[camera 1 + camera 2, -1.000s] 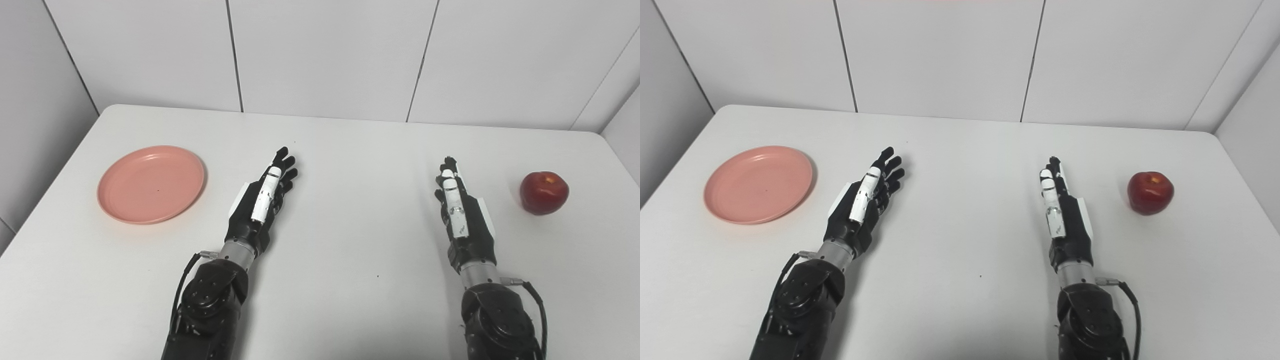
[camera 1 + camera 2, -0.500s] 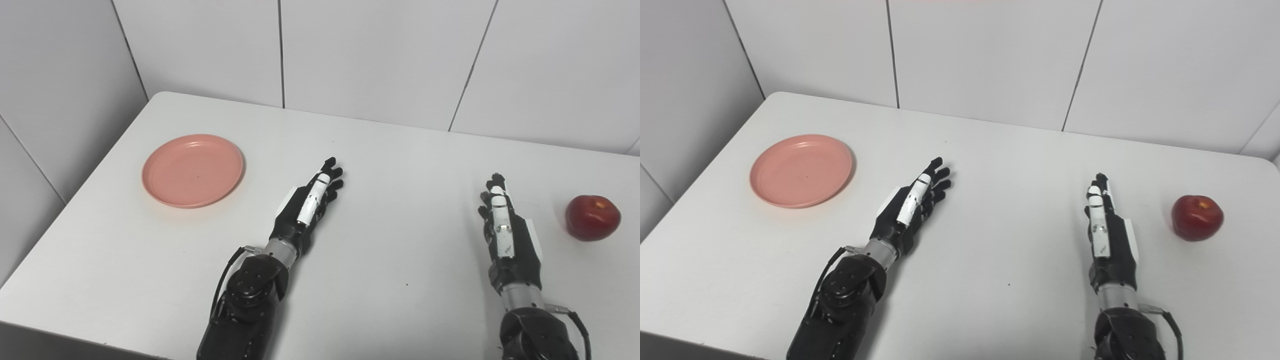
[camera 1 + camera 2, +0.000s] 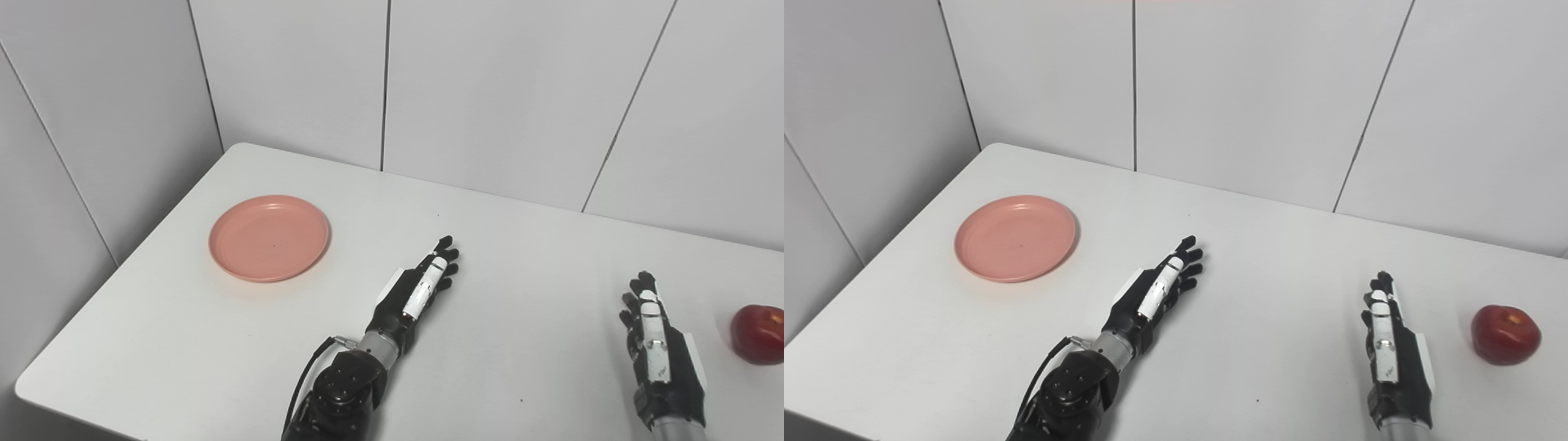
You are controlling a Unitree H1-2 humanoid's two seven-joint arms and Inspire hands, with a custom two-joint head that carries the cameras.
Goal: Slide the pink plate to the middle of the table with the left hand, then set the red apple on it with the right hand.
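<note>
- White flat-topped bench [image 3: 527, 257] with rounded corners, set against grey panelled walls; carries everything.
- Round shallow pink plastic plate [image 3: 269, 237] at the far-left part of the bench, empty, well apart from both hands; not yet at the middle.
- Black-and-white robot left hand [image 3: 418, 293] resting near the bench middle, fingers straight and a little spread, holding nothing; well right of the plate.
- Black-and-white robot right hand [image 3: 1390, 349] low at the right, fingers extended and close together, holding nothing; near but clear of the apple.
- Glossy round red apple [image 3: 1505, 334] on the bench near the right edge, upright, stem dimple up, untouched.
- Step in hand, judged: reach to the plate with the left hand; nothing of the task done so far.
- To do well: bring fingertips down on the plate's far-left rim or flat inside, press lightly, drag toward the bare middle, roughly where the left hand now lies.
- Keep pressure low and even; a shallow smooth plate probably slips from under the fingers or tips at the rim if pushed hard.
- Stop short of the right hand's side; leave the apple waiting until the plate is parked.
</note>
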